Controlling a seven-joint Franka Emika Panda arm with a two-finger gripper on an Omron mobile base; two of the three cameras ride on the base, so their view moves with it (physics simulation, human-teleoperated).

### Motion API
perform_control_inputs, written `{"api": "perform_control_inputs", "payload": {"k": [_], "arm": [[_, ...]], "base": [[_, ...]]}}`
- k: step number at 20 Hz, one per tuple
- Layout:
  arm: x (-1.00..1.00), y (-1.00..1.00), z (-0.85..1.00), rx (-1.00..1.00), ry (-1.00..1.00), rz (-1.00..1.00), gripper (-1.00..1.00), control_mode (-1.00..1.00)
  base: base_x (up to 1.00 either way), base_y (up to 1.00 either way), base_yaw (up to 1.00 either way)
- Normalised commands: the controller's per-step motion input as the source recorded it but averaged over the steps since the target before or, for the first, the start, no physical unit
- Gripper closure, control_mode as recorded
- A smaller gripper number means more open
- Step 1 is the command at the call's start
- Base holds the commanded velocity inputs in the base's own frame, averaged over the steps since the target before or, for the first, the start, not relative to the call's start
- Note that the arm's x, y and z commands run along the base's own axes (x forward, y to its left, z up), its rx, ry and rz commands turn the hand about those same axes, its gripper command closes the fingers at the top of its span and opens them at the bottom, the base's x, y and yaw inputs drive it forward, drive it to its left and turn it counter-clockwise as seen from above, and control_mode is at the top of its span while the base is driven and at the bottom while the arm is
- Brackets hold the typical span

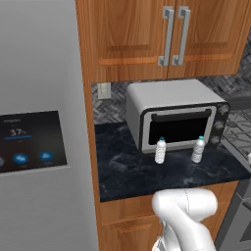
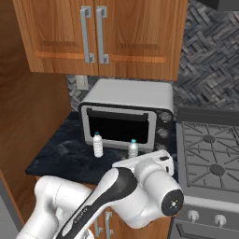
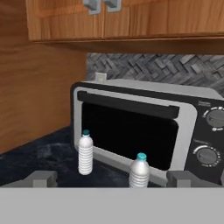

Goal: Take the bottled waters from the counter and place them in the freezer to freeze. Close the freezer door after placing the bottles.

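Two bottled waters stand ahead of my hand (image 3: 112,178), whose fingers are spread wide with nothing between them. The right bottle (image 3: 139,171) is nearest, just beyond my fingertips and a little right of the middle; the left bottle (image 3: 85,153) is farther off to the left. Both stand upright on the dark table (image 1: 137,174), blue caps up, well apart from each other. Close behind them sits a grey toaster oven (image 3: 144,127), its dark glass door shut.
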Motion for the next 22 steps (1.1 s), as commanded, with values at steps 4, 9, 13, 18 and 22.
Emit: {"api": "perform_control_inputs", "payload": {"k": [4, 9, 13, 18, 22], "arm": [[-0.01, -0.13, -0.86, 0.12, -0.15, 0.0, -1.0, -1.0], [0.24, 0.08, -0.63, 0.11, -0.06, 0.03, -1.0, -1.0], [0.28, 0.07, -0.43, 0.09, -0.15, 0.03, -1.0, -1.0], [0.32, -0.02, -0.27, 0.05, -0.11, 0.0, -1.0, -1.0], [0.32, -0.03, -0.04, 0.0, 0.0, -0.01, -1.0, -1.0]], "base": [[0.0, 0.0, 0.0], [0.0, 0.0, 0.0], [0.0, 0.0, 0.0], [0.0, 0.0, 0.0], [0.0, 0.0, 0.0]]}}
